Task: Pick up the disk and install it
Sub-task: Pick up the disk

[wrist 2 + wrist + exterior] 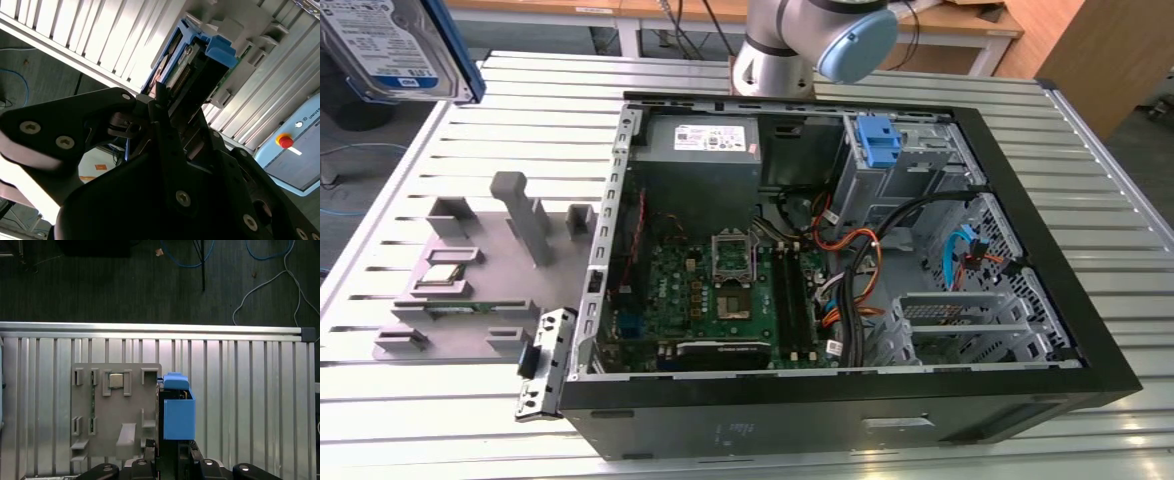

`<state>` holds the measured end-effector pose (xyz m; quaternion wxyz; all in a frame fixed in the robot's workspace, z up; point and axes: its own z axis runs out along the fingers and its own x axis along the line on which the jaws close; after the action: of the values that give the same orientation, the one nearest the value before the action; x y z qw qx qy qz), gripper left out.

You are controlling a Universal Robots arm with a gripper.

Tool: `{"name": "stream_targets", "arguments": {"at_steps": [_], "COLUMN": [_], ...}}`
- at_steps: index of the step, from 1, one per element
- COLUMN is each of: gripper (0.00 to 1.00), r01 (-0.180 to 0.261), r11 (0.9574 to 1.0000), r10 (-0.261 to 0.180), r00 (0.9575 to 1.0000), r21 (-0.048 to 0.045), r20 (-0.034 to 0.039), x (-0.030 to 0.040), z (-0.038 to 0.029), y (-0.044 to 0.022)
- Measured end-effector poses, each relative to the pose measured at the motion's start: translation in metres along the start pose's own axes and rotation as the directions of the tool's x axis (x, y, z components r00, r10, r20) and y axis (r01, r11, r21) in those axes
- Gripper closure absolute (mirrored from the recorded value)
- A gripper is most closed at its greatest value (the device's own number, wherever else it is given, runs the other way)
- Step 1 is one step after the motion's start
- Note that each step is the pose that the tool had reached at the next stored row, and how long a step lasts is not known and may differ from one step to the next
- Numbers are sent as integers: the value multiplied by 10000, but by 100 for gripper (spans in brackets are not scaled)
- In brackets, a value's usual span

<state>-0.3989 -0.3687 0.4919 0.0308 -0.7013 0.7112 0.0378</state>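
You had the pick-up step done at this moment, as I read it. The end effector [170, 454] was closed on the disk [387, 45], its black fingers [159, 102] clamped against the two flat faces at one end. The blue carrier [178, 415] stuck out beyond them, away from the wrist. The disk hung in the air, clear of the tabletop [447, 435]. It was above the grey fixture [107, 412] near the tabletop's edge on the exterior view's left, and well apart from the open computer case [787, 390]. Nothing of the install showed as begun. The drive cage [897, 175] at the case's far corner, with a blue bracket [878, 140] fixed on top, stood without the disk. In my judgement you were in the carry between pick and install. That next move would call for bringing the disk across over the case wall without loosening the grip. It would also call for turning the disk so the carrier lined up squarely with the cage, and for keeping clear of the orange and black cables [847, 250] beside it.
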Motion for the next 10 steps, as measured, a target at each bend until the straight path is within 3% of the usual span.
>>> {"name": "stream_targets", "arguments": {"at_steps": [10], "gripper": [65], "r01": [-1], "r11": [10000], "r10": [1], "r00": [10000], "r21": [-10], "r20": [0], "x": [-2], "z": [-1], "y": [-159]}}
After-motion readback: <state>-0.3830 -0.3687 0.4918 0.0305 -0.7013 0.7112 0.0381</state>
